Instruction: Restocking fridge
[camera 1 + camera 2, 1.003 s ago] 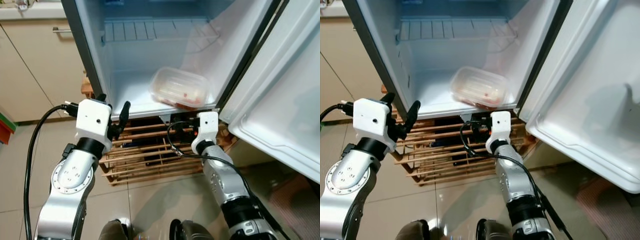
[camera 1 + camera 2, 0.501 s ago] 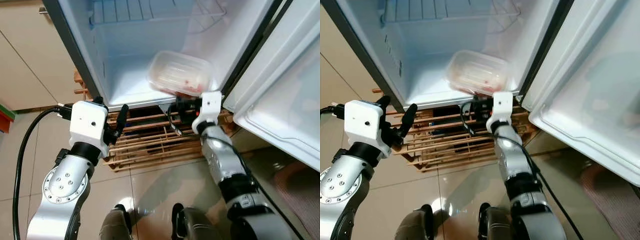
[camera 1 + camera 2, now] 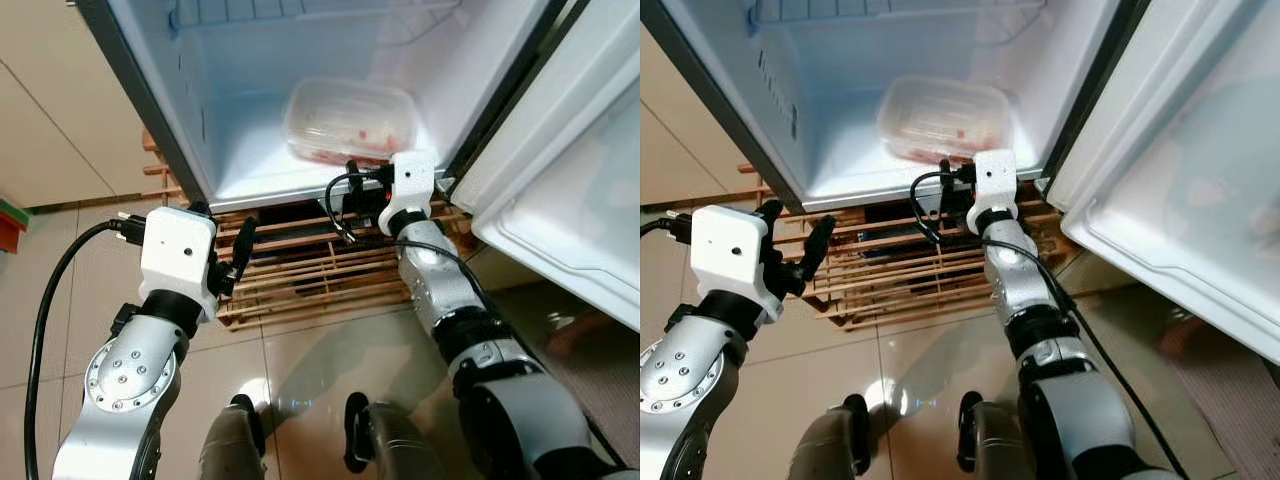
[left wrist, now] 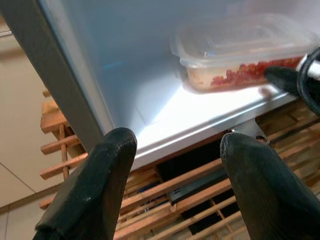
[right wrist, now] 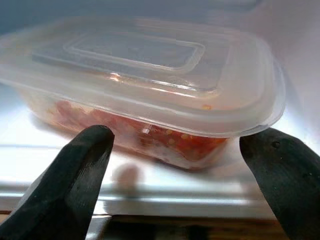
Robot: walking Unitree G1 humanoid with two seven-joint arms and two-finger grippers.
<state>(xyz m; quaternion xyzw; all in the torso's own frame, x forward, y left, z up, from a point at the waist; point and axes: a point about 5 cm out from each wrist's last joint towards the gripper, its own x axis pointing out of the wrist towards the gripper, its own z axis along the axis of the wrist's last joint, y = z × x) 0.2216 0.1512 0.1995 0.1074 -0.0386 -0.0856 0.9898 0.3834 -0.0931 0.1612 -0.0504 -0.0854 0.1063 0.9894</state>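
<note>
— One clear plastic container, rounded at the corners and capped with a ribbed, translucent lid, lies on the smooth white floor of our open fridge. What is in it?

— Red chopped pieces against a pale filling, seen through the cloudy wall. It sits toward the right of the compartment, near the front lip. Our right gripper is at that lip, its two black matte fingers spread wide on either side of the box's near end and gripping nothing.

— And the left?

— Our left gripper hangs lower and to the left, in front of the slatted wooden rack under the fridge, fingers parted and empty. The rack's pale bars run across, rough beside the glossy beige floor tiles. The white moulded fridge door stands swung out on the right.

— What has changed from a second ago?

— Back then the box sat tilted at the edge, with our right wrist below the lip. Now the box lies flat and farther in, and the right wrist has risen to the lip. Our head has dipped too, so the wire shelf has slid up toward the top edge.
</note>
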